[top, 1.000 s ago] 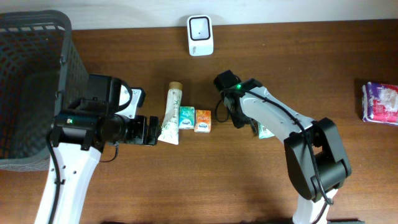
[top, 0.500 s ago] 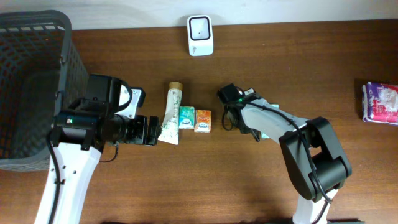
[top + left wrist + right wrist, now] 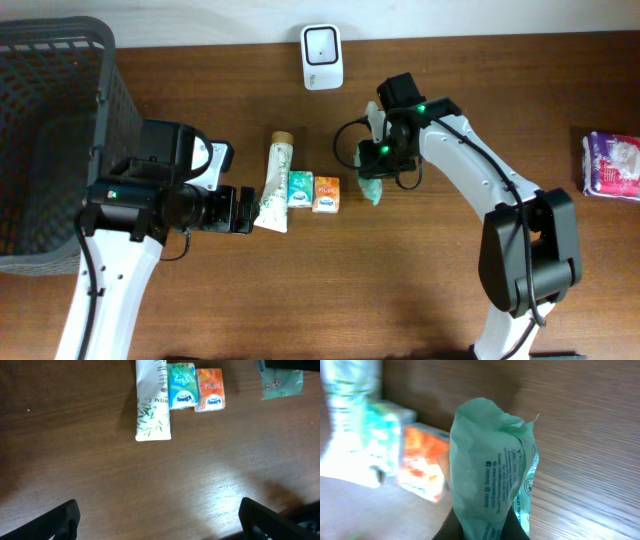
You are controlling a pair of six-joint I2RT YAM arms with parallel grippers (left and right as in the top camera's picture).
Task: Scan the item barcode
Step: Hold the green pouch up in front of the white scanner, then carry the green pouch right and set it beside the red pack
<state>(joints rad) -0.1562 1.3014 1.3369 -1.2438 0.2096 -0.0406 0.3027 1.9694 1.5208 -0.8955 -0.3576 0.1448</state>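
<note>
Where the right hand pinches one end, the green packet sticks out beyond its fingers.

The overhead camera looks straight down from high up on the whole table. The left wrist camera rides above and behind the left gripper, facing down and ahead to the tube, orange pack and green packet. The right wrist camera sits close behind the right gripper; that packet fills its view, with the orange pack blurred beyond.
</note>
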